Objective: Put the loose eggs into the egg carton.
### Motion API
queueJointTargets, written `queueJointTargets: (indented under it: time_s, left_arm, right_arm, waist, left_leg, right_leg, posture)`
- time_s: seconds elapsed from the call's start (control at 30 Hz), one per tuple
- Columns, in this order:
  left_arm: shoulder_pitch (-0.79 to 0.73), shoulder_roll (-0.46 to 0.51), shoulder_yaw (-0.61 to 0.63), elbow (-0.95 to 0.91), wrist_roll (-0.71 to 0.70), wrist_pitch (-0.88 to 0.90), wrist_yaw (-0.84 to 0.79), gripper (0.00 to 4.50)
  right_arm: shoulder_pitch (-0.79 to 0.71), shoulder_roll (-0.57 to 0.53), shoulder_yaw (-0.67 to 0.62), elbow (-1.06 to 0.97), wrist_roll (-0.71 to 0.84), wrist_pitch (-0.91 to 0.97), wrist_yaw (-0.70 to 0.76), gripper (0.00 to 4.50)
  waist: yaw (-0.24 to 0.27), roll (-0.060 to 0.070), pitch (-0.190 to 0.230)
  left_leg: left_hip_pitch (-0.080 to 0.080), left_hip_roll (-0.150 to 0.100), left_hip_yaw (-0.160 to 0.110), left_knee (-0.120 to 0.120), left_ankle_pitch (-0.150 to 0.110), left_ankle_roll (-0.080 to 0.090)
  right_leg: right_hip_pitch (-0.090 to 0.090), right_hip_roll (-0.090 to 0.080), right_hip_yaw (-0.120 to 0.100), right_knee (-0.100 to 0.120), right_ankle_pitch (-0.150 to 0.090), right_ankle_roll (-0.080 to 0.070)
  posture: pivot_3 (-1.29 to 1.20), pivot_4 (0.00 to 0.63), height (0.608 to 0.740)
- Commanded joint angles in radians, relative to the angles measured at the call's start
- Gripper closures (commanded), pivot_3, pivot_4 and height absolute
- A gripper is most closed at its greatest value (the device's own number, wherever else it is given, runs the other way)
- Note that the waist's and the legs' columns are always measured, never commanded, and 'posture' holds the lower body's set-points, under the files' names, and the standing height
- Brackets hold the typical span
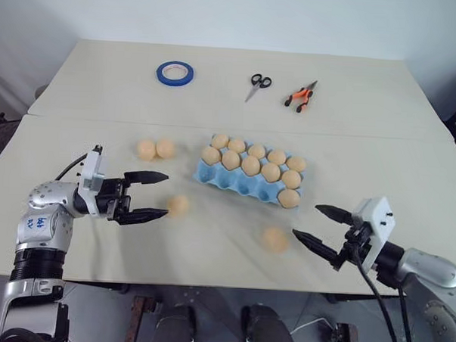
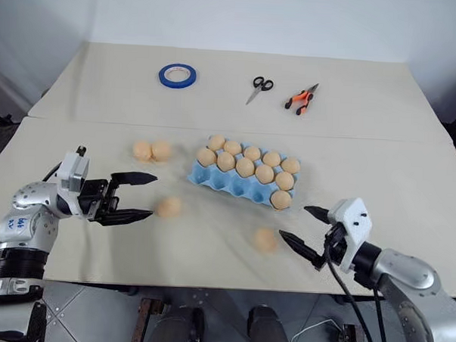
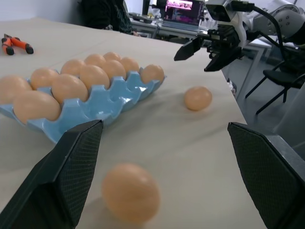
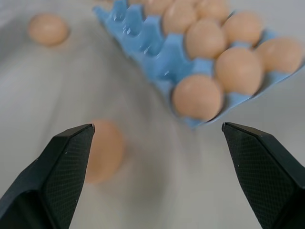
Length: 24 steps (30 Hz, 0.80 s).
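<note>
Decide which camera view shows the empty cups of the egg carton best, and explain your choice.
The left eye view: the whole egg carton shows from above, with four empty cups along its near row. The right eye view shows the same. The left wrist view sees the carton from the side, its empty cups mostly hidden. The right wrist view cuts off part of it.

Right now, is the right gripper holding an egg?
No, the right gripper is open and empty; the nearest egg lies on the table beside it.

Far side of my table: blue tape roll on left, black-handled scissors mid, orange-black pliers just right of scissors. All apart, lying flat.
</note>
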Motion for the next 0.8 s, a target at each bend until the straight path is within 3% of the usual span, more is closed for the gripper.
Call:
queueJointTargets:
  time_s: [0.03, 0.73, 0.8]
  left_arm:
    - [0.039, 0.055, -0.036, -0.073, -0.054, -0.053, -0.113, 0.06]
    - [0.049, 0.055, -0.067, -0.072, -0.069, -0.106, -0.085, 0.06]
    - [0.053, 0.055, -0.064, -0.076, -0.070, -0.105, -0.078, 0.00]
  right_arm:
    - [0.031, 0.019, 0.020, -0.041, -0.024, -0.031, -0.017, 0.00]
    - [-0.085, 0.090, 0.232, 0.160, -0.163, -0.144, 0.030, 0.00]
    - [-0.086, 0.093, 0.234, 0.166, -0.166, -0.154, 0.032, 0.58]
  waist:
    - [0.000, 0.000, 0.000]
    - [-0.002, 0.000, 0.000]
    - [-0.001, 0.000, 0.000]
  left_leg:
    - [0.000, 0.000, 0.000, 0.000, 0.000, 0.000]
    - [0.001, 0.000, 0.000, 0.000, 0.000, 0.001]
    - [0.001, 0.000, 0.000, 0.000, 0.000, 0.001]
  right_leg:
    - [0.000, 0.000, 0.000, 0.000, 0.000, 0.000]
    - [0.000, 0.000, -0.001, 0.000, 0.000, -0.001]
    - [0.000, 0.000, -0.002, 0.000, 0.000, -0.001]
  posture:
    - [0.00, 0.150, 0.740]
    - [0.00, 0.150, 0.740]
    - [0.00, 0.150, 0.740]
